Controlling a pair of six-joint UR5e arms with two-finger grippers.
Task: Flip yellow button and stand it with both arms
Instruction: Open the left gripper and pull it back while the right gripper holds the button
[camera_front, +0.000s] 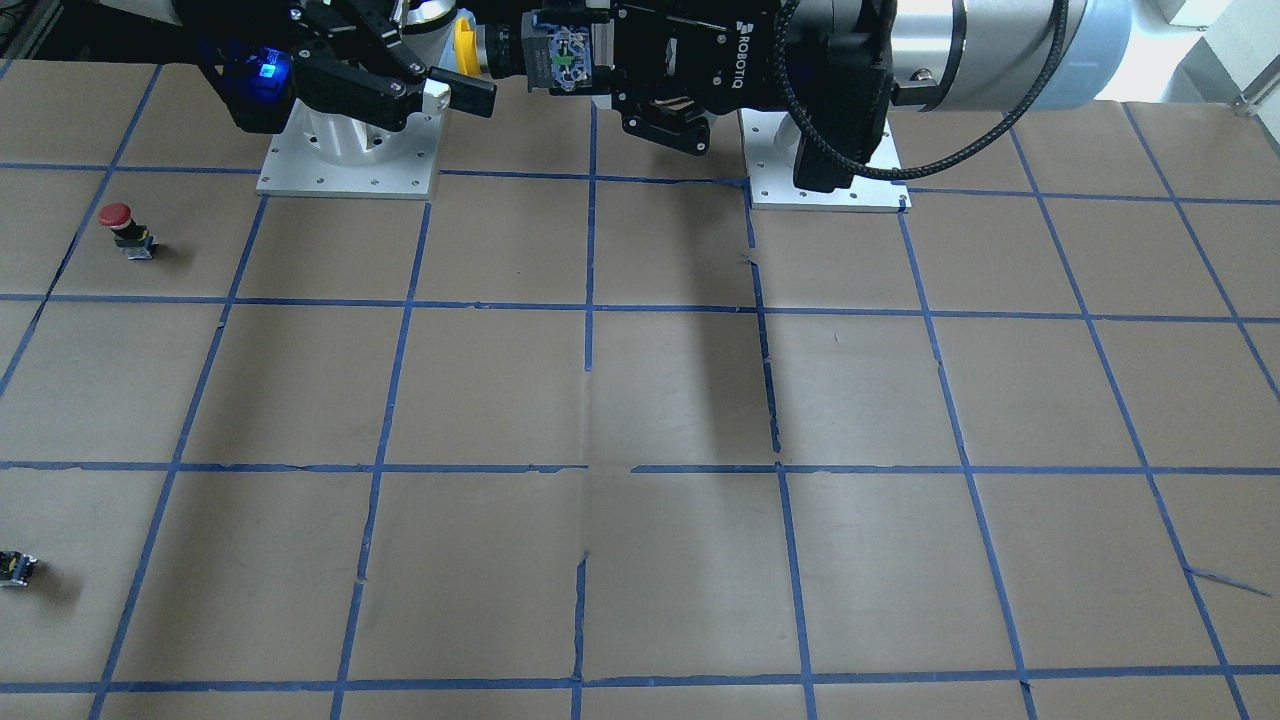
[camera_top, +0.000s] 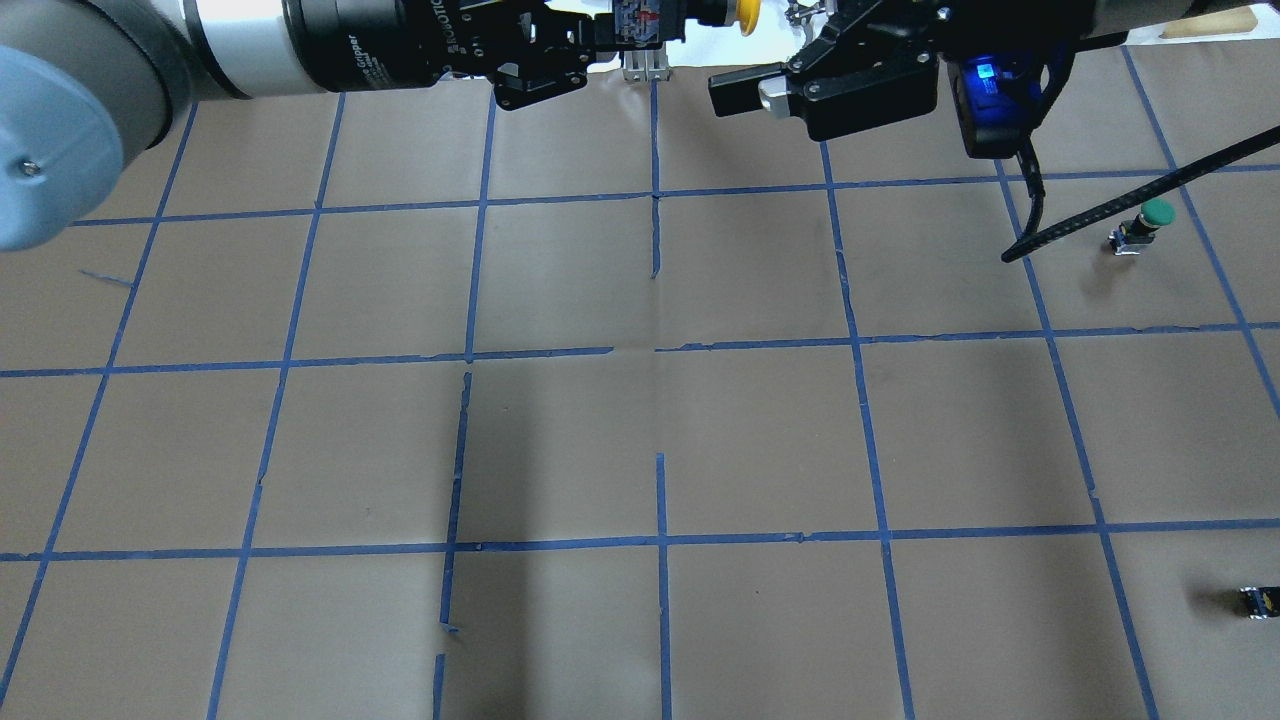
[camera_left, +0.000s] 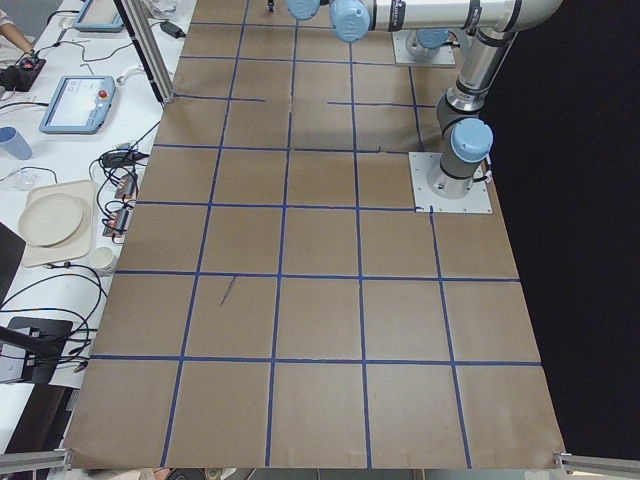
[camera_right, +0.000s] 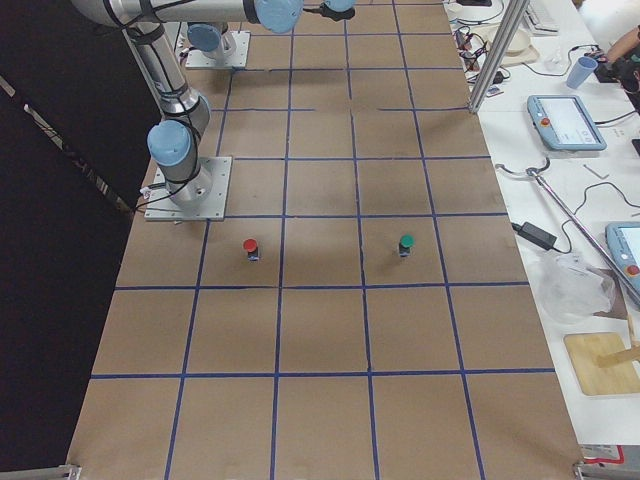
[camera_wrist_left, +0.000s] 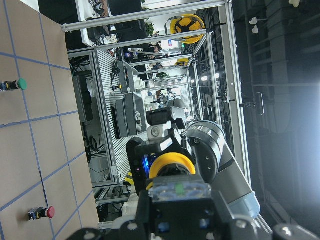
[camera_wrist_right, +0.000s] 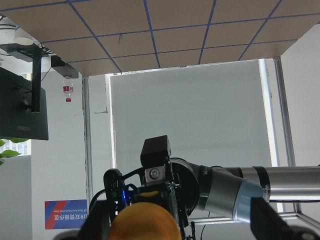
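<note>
The yellow button's cap (camera_top: 745, 15) points sideways, high above the table's robot side. My left gripper (camera_top: 648, 25) is shut on its black-and-grey switch body (camera_front: 560, 50). The yellow cap (camera_front: 466, 45) faces my right gripper (camera_top: 770, 48), which is open with one black finger (camera_top: 740, 90) stretched out just below the cap. In the left wrist view the cap (camera_wrist_left: 172, 162) sits above the switch body, with the right gripper behind it. In the right wrist view the cap (camera_wrist_right: 145, 220) is a blurred yellow shape at the bottom centre. Whether the right fingers touch it I cannot tell.
A red-capped button (camera_front: 118, 222) stands on the table on my right side, and a green-capped button (camera_top: 1150, 218) stands further out. The two arm base plates (camera_front: 350, 180) (camera_front: 825, 195) sit below the grippers.
</note>
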